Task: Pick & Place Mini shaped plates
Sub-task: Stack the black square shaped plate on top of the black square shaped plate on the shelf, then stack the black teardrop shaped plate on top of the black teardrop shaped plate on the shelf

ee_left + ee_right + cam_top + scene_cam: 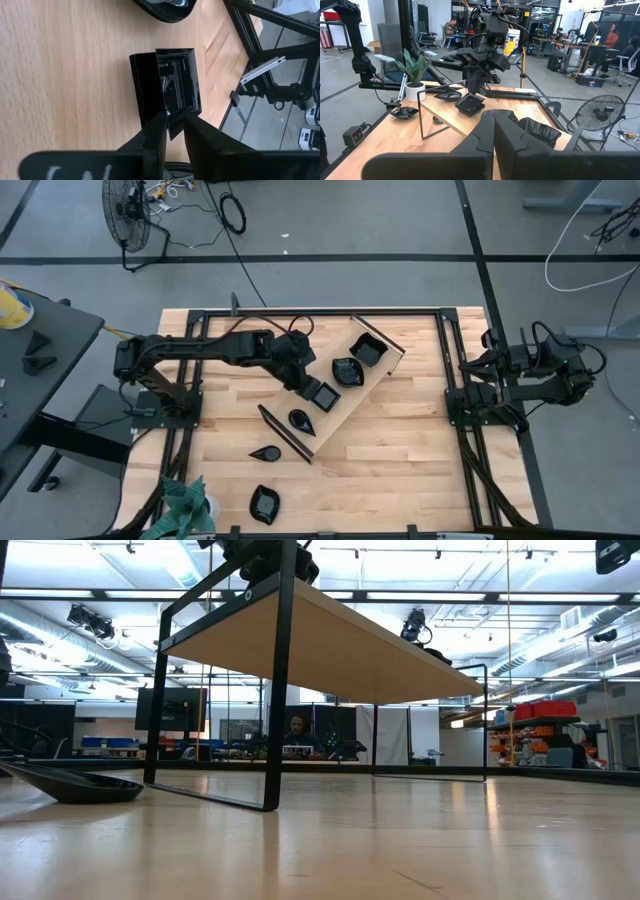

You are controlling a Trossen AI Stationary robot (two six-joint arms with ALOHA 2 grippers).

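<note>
- Left claw (172, 131) is straddling one corner of the square plate (170, 87), fingers barely parted; grip or release, cannot tell.
- Square plate is sitting on the wood tray (385, 365), directly ahead of that claw.
- Right claw (494, 131) is waiting shut and empty at the desk's (400, 440) right edge, well apart.

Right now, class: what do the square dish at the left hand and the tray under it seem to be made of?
Square dish: glossy black, probably glazed ceramic or hard plastic; it mirrors light.
Tray: light wood, matte, grain showing, with black ends.
Left hand: fingers at the dish's rim.
</note>
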